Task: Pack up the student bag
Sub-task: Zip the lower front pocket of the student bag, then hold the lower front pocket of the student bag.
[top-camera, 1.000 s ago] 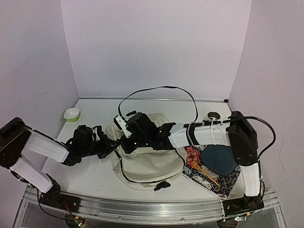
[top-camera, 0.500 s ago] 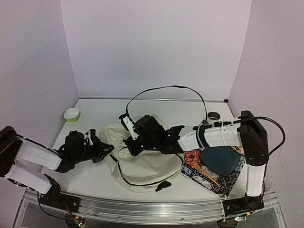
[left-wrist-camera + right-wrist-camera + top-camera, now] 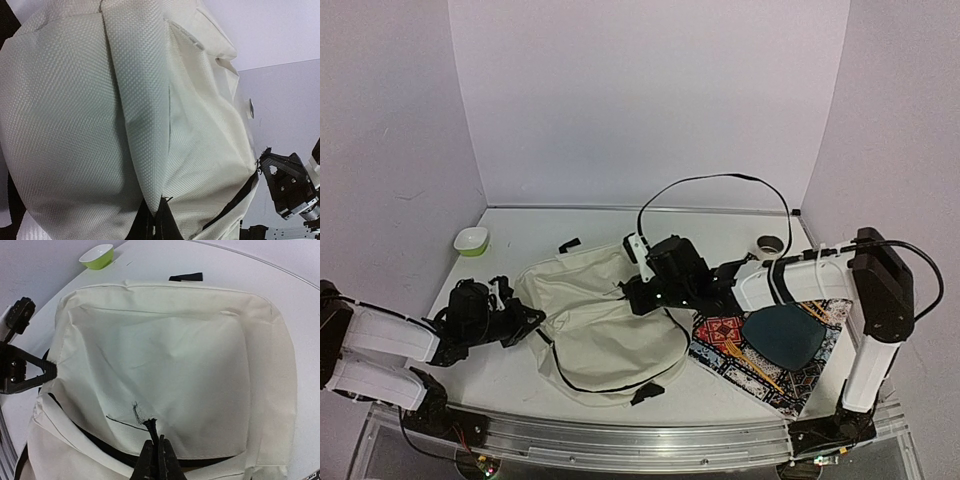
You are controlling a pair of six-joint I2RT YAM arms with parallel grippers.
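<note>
Student bag (image 3: pixel 605 335) lies spread between your claws: left claw (image 3: pixel 528 322) pinched tight on a fold at its edge, right claw (image 3: pixel 630 293) clamped on a black tab (image 3: pixel 150 426). Ahead of the right claw, bare table (image 3: pixel 150 260) shows past the bag's far edge; patterned placemat (image 3: pixel 720 335) lies behind it.

One cream backpack (image 3: pixel 605 325), two robot arms (image 3: pixel 390 335), one green bowl (image 3: pixel 471 240), one patterned placemat (image 3: pixel 725 335), one dark teal flat piece (image 3: pixel 780 337), one small round container (image 3: pixel 770 244).
</note>
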